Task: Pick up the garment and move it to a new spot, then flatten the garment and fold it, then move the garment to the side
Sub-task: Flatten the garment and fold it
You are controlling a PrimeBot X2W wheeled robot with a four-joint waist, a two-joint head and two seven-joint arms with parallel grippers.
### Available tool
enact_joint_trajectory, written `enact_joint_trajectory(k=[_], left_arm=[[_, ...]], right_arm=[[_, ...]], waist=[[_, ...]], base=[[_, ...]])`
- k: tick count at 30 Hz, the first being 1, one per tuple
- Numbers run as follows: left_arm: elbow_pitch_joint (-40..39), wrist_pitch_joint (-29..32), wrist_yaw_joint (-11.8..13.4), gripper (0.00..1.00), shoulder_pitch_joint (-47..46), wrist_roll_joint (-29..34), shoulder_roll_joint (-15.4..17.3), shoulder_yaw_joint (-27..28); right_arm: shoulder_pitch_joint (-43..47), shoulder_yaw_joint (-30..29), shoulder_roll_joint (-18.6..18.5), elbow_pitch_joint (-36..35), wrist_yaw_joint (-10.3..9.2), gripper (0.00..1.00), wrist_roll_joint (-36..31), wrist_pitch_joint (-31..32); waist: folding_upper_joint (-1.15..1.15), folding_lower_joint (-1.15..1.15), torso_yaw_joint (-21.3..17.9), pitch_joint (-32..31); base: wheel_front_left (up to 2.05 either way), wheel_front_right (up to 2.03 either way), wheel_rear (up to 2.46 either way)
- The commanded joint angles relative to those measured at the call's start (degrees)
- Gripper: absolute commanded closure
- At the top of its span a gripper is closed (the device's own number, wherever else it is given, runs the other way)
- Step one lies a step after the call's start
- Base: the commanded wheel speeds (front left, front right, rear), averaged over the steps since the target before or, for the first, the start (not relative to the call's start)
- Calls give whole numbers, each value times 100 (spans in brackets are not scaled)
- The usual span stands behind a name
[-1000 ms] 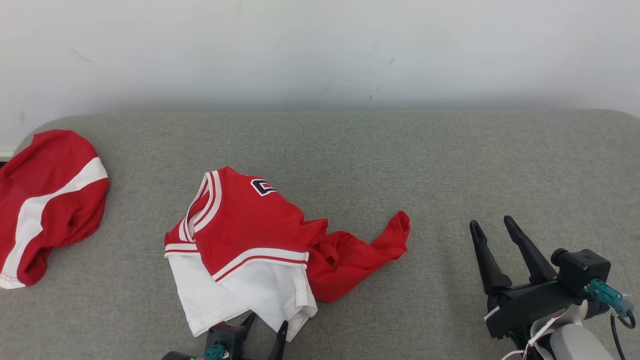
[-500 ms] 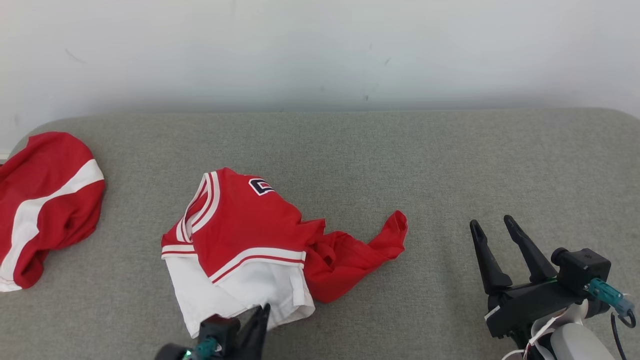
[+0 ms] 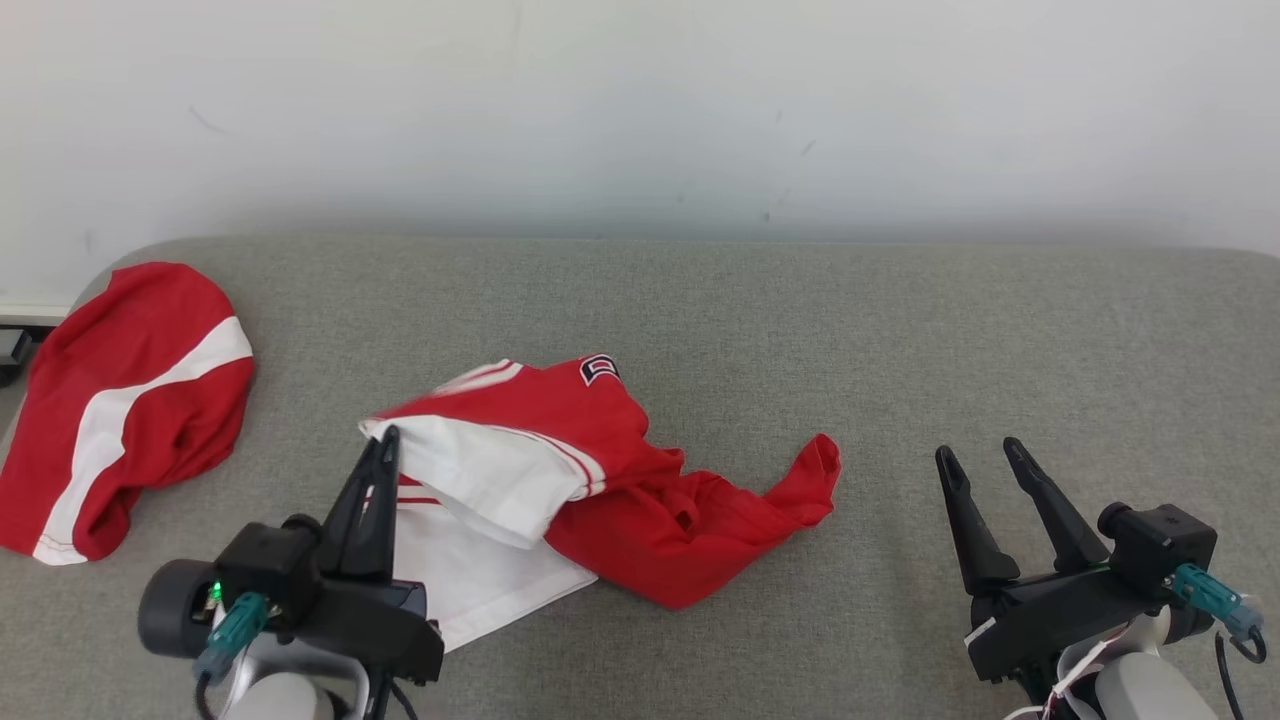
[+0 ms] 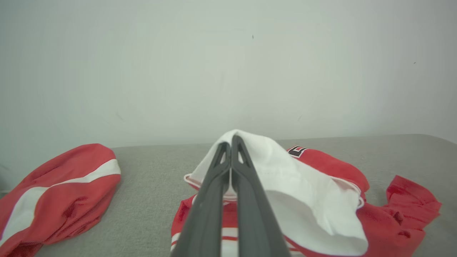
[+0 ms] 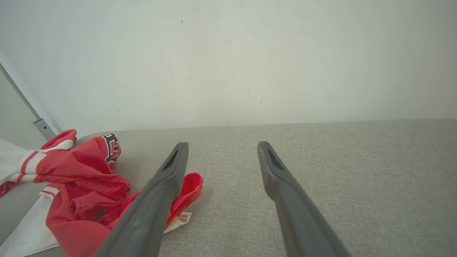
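Red and white garment (image 3: 640,490) crumpled left of centre on your grey fabric surface (image 3: 900,330), your left gripper (image 3: 388,440) pinched together on its raised white hem, your right gripper (image 3: 978,450) fingers apart and empty, well to the right, second red garment (image 3: 130,400) far left

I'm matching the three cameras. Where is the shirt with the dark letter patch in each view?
Head view: shirt, lower centre-left.
Left wrist view: shirt, bottom centre to right.
Right wrist view: shirt, lower left.
Shared landmark: its dark letter patch, on the red part.
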Motion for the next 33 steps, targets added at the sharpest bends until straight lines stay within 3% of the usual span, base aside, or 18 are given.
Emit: enact_joint_trajectory(k=[1,11,23,26,31,33], left_arm=[[-178,-32,56,100,139,71,93,35],[-2073,650,449,100,732,269,591,5],[-3714,1249,730,100,918,587,841,-98],[-3723,1268,703,100,987,459,813,-131],[-3210,1134,447,100,818,223,851,-106],[-2978,1003,287,100,673,-56,692,-61]], right_arm=[[28,-7,-12,12,-2,0,57,-32],[52,-35,-28,61,-2,0,89,-65],[31,-45,-54,69,-2,0,80,-89],[-3,-14,-36,62,-2,0,62,-91],[-86,39,-54,77,-2,0,87,-87],[-123,47,-60,80,-2,0,99,-92]], waist=[[0,0,10,-7],[0,0,170,-51],[0,0,373,-17],[0,0,382,13],[0,0,322,68],[0,0,275,100]], base=[[0,0,0],[0,0,0],[0,0,0],[0,0,0],[0,0,0],[0,0,0]])
